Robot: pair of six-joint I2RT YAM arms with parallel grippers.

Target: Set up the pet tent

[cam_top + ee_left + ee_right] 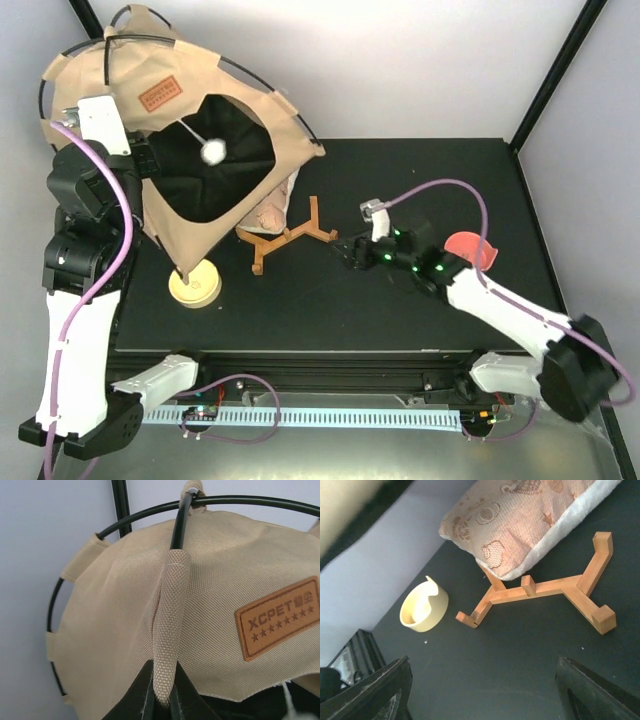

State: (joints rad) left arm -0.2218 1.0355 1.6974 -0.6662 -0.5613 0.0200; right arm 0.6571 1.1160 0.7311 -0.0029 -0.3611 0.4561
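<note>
The pet tent (230, 190) of tan canvas with black lining stands tilted at the back left, partly lifted off the table. Thin black poles (255, 72) arc over it. A brown label (158, 93) and a white pom-pom (214, 150) show on it. My left gripper (140, 160) is shut on the tent's left edge. In the left wrist view a tan pole sleeve (170, 630) runs into the left gripper (167, 705), with the label (280, 617) to the right. My right gripper (350, 252) hovers open over the table's middle; in its wrist view the right gripper (485, 700) holds nothing.
A floral cushion (275, 212) peeks from under the tent's right corner and lies on a wooden stand (290, 235). A yellow bowl (195, 285) sits near the front left. A red piece (470, 248) lies behind the right arm. Cushion (520, 520), stand (545, 587) and bowl (424, 611) lie ahead of the right gripper.
</note>
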